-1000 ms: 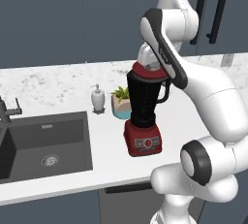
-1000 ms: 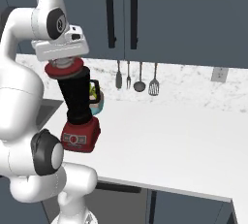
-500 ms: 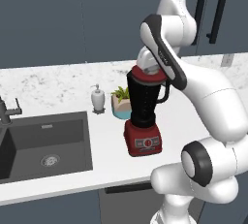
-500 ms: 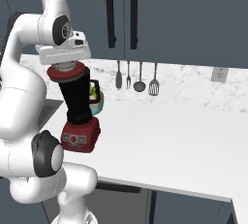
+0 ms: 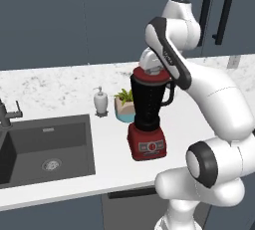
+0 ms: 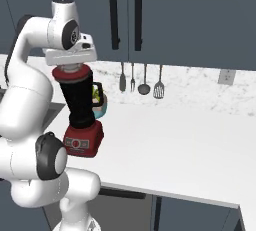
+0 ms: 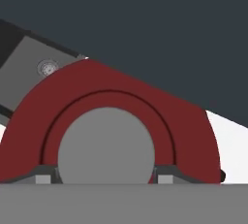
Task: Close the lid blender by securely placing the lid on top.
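Seating of the lid (image 7: 121, 116) looks like the step in hand: the red disc is still off-centre over the blender (image 5: 148, 119), overhanging the rim of the black jar and not yet seated, while the gripper (image 6: 70, 67) hangs directly over it. The blender stands on the white counter (image 6: 175, 140), right of the sink (image 5: 45, 147), with a white soap dispenser (image 5: 101, 101) and a small potted plant (image 5: 124, 105) just behind it on the far side. In the hand view the two finger tips (image 7: 44, 175) stand on either side of the grey knob (image 7: 105, 145), fairly wide apart and close against it; whether they press it or merely flank it I cannot tell. The next move, as I judge it, calls for centring the lid over the jar and lowering it on, then releasing and lifting straight up so the disc is not dragged off the jar.
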Controlling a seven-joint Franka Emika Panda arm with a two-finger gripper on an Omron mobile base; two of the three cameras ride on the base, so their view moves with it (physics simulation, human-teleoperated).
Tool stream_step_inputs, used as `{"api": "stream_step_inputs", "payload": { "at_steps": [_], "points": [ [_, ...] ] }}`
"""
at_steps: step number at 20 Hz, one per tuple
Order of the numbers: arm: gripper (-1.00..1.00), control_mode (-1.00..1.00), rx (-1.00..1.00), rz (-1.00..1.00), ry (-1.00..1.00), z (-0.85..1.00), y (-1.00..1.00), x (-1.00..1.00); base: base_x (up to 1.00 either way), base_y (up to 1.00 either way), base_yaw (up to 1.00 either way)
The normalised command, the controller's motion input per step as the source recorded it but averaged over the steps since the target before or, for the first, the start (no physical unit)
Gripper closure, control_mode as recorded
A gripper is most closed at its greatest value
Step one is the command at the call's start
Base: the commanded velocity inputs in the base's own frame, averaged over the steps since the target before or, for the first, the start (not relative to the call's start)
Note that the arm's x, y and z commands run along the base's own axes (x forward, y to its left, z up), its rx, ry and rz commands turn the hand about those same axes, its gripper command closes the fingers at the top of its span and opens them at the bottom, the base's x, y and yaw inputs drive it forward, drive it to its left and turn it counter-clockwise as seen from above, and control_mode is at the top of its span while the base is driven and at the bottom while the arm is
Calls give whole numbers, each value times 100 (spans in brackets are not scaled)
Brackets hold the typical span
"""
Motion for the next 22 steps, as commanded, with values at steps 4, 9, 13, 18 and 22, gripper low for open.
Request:
{"api": "stream_step_inputs", "payload": {
  "at_steps": [4,9,13,18,22],
  "points": [
    [100,-100,1,-1,-3,0,0,26,0,0,0],
    [100,-100,0,0,-12,0,0,20,0,0,0],
    [100,-100,0,0,-14,0,0,20,0,0,0],
    [100,-100,0,-1,-10,0,1,37,0,0,0],
    [100,-100,0,-1,-9,0,2,41,0,0,0]
  ]
}}
